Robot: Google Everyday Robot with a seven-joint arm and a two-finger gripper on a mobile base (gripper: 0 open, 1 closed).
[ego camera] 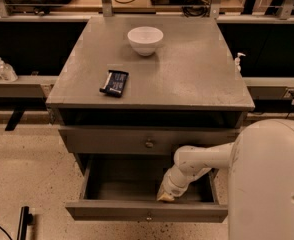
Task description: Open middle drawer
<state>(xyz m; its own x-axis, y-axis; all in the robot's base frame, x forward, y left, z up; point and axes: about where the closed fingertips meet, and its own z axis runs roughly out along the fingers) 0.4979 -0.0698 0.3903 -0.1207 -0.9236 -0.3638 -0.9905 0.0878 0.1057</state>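
middle drawer (112, 211) pulled out | gripper (166, 196) inside, front right (grip: cannot tell) | dark packet (114, 82) label unreadable

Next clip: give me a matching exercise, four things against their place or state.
1 white round bowl
2 black flat rectangular packet
3 grey flat-fronted middle drawer
4 gripper

A pulled out
B inside the open drawer, right side
C far middle of the grey cabinet top
D near left of the cabinet top

Pairs: 1-C; 2-D; 3-A; 4-B
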